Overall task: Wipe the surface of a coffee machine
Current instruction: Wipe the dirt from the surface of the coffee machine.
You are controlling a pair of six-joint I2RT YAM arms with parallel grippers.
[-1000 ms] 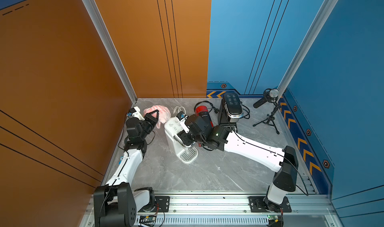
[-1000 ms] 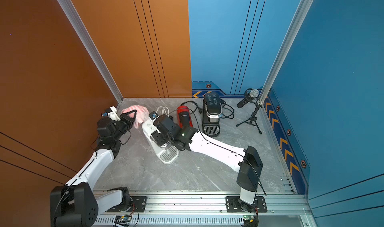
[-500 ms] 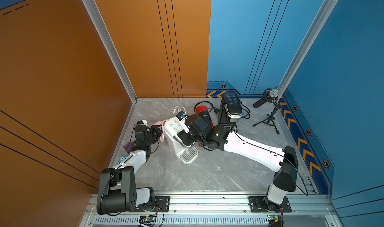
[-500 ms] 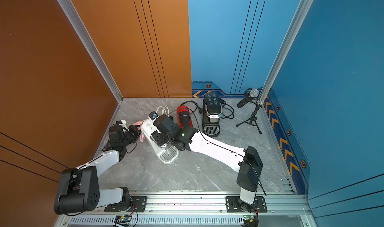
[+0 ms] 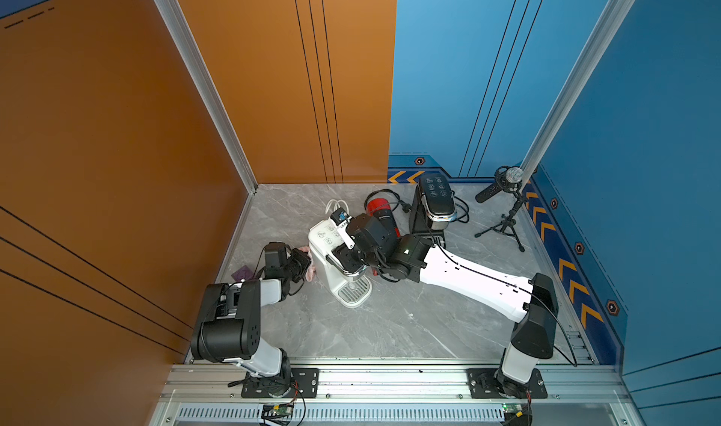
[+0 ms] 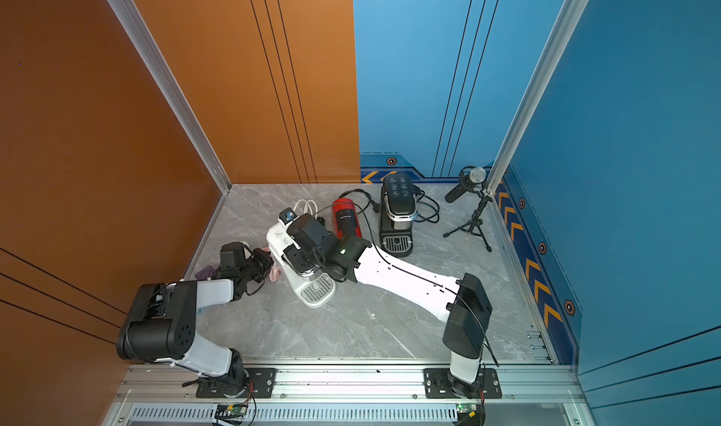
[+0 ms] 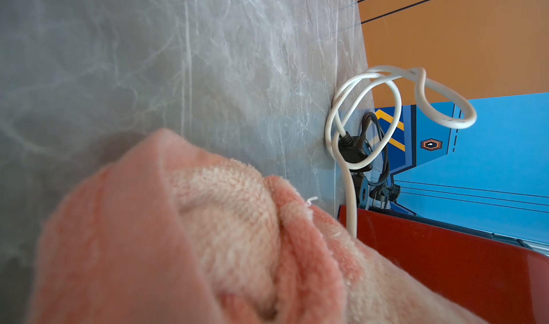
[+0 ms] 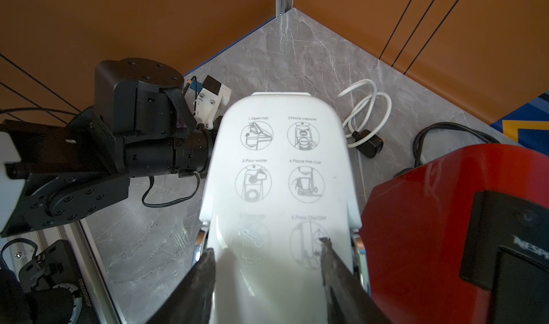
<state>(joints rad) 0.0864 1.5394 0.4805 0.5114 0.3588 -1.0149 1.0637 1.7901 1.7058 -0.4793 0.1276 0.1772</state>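
The white coffee machine (image 5: 325,240) (image 6: 279,240) stands mid-table, its lid printed with instruction pictures (image 8: 282,159). My right gripper (image 5: 343,257) (image 8: 266,250) reaches over its front, and the two dark fingers (image 8: 205,266) clasp the head from both sides. A pink cloth (image 5: 310,273) (image 6: 274,273) fills the left wrist view (image 7: 208,233) and hides the left fingers. My left gripper (image 5: 302,263) (image 6: 265,265) is shut on the cloth low against the machine's left side.
A red coffee machine (image 5: 384,213) (image 8: 430,218) and a black one (image 5: 435,205) stand close behind the right arm. A coiled white cord (image 5: 335,205) (image 7: 386,105) lies behind the white machine. A microphone on a tripod (image 5: 507,201) stands back right, a purple scrap (image 5: 242,275) by the left wall.
The left arm dropped from its raised spot near the back left and brought the pink cloth down beside the white machine. The right arm has stayed put.
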